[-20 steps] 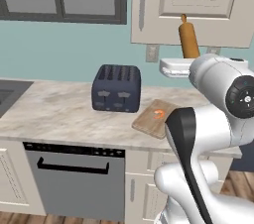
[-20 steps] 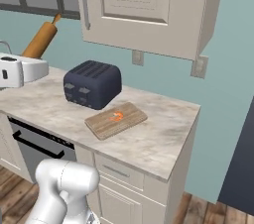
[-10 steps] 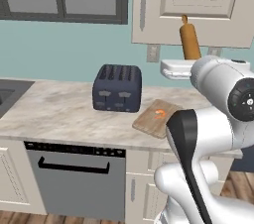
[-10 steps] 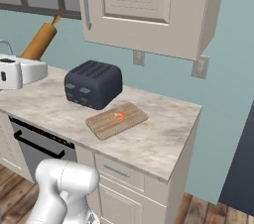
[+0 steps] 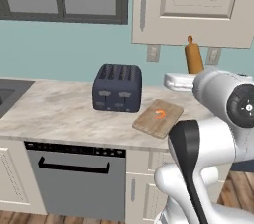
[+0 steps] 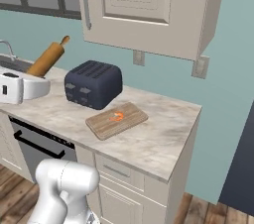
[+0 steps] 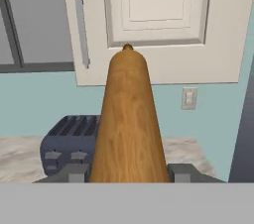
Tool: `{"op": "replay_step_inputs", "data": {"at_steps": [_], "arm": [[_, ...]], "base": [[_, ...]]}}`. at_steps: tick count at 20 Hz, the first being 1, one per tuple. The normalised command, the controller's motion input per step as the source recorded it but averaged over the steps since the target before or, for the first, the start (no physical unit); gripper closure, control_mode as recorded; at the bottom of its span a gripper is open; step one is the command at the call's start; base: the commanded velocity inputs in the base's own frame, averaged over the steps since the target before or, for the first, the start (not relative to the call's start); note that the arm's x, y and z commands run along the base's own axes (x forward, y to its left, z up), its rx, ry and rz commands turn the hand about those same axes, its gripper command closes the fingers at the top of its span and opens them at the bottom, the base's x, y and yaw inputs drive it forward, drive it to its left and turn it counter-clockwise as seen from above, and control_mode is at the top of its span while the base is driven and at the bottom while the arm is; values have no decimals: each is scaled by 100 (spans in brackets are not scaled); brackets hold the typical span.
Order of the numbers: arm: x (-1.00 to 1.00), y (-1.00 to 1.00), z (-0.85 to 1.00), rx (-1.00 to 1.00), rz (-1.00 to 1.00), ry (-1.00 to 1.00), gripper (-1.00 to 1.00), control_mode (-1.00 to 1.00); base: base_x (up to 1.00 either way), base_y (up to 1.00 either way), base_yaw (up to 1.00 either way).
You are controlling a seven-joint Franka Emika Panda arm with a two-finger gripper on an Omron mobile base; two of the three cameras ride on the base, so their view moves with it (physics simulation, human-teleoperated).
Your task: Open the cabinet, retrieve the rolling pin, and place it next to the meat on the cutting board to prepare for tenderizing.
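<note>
The white arm's two-finger gripper is grasping the orange-brown wooden rolling pin, its two small dark fingertips pressing against either side of the pin's thick barrel. In the hand view the pin is pointing away from the camera, and its far knob is lining up with the lower edge of the cream-beige upper wall cabinet, whose recessed-panel door with its long grey bar handle is standing shut.

In the left base view the rolling pin is rising steeply above the white hand, in the air over the right part of the marbled light surface and below the cabinet. In the right base view the pin is slanting up and to the right from the hand at the left edge, well apart from the board.

The flat light-brown wooden cutting board is lying on the surface just beside the dark four-slot toaster, towards the surface's open end. A small orange curved piece of meat is sitting near the middle of the board. In the left base view the same board is lying right of the toaster with the meat on it.
</note>
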Motion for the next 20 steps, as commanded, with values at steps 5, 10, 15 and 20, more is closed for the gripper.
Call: {"op": "replay_step_inputs", "data": {"at_steps": [5,10,15,20], "arm": [[0,-22,-37,11,-11,17,100,-100],[0,-36,-50,7,-5,13,100,-100],[6,-20,-37,8,-3,10,100,-100],[29,-3,-17,1,0,2,100,-100]], "base": [[0,0,0],[0,0,0],[0,0,0],[0,0,0]]}}
